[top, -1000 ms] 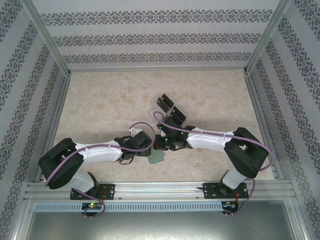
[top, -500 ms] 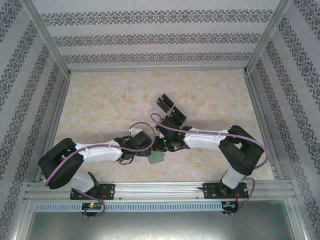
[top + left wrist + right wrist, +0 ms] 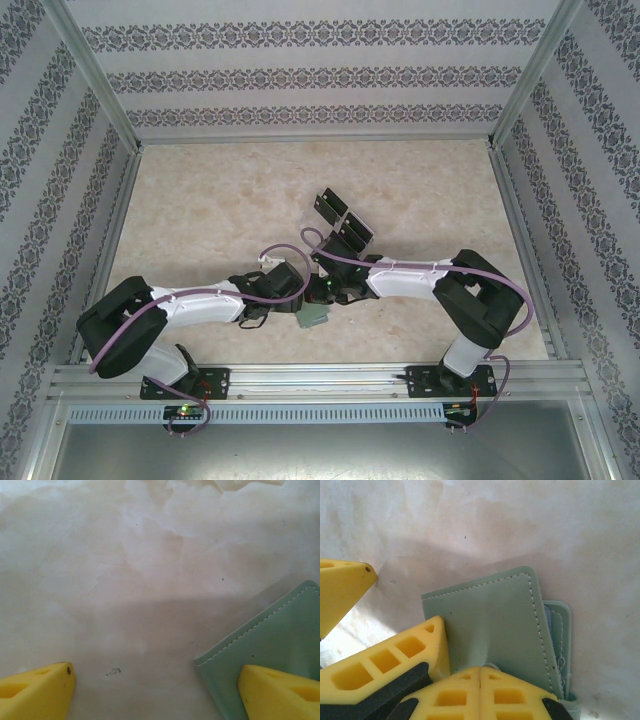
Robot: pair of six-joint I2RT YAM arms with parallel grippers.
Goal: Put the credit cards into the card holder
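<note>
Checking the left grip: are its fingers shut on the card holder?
No, the left fingers stand wide apart, one over the card holder's corner.

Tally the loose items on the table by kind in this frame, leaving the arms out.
Black credit cards: 2 that can be told apart, side by side
Grey-green card holder: 1
Total: 3

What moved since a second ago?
The right arm folded in a little, its elbow sliding leftward. The right gripper stayed shut on the card holder. The left gripper stayed open at the holder's corner, and the credit cards did not move.
</note>
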